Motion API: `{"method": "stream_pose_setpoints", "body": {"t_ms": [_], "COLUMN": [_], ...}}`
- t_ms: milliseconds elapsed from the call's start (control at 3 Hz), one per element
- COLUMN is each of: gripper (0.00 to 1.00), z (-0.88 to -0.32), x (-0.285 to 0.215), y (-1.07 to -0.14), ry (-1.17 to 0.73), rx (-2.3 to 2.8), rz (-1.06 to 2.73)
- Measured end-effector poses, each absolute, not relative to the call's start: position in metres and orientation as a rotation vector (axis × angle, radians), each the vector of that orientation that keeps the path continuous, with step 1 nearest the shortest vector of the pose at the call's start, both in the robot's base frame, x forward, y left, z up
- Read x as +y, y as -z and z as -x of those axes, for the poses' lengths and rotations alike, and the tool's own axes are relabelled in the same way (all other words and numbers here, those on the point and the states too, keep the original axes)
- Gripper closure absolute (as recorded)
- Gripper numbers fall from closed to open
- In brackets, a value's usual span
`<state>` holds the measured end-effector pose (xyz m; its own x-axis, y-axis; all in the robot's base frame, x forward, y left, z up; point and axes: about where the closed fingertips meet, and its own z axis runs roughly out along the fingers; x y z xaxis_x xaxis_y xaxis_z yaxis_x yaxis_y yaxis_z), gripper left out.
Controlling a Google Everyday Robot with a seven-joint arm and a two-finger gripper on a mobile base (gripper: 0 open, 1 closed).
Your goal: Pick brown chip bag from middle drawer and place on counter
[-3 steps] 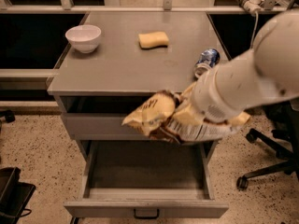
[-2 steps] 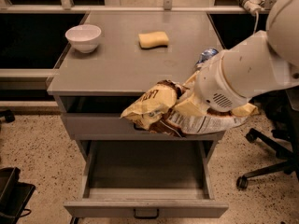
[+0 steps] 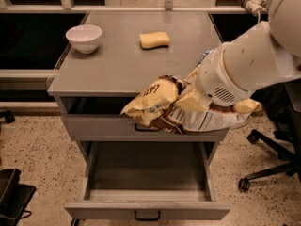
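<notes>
End effector clenched on brown chip bag. Bag aloft at bench front edge, above open middle drawer. White bowl and yellow sponge on bench.

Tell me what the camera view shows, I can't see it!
The robot's gripper holds the brown chip bag in the air by the counter's front edge, above the open middle drawer. A white bowl and a yellow sponge sit on the counter.

end effector: hidden behind arm at brown chip bag | arm: cropped right
</notes>
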<state>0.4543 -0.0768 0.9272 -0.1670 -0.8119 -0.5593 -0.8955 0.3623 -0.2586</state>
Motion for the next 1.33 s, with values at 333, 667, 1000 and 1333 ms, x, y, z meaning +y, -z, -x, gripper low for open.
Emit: {"method": "stream_pose_setpoints", "body": {"t_ms": [333,667,1000,1333], "gripper": [1.00,1.00,1.00,1.00], "z": [-0.489,-0.544,-0.602,-0.657], "x": [-0.082,-0.072,-0.055,-0.034], "y": [-0.946,-0.969,-0.978,-0.975], "ry": [-0.114,-0.052,-0.051,-0.125], "rx": [1.978,1.909,1.836,1.764], "rz": [1.518,1.626,1.698,1.708]}}
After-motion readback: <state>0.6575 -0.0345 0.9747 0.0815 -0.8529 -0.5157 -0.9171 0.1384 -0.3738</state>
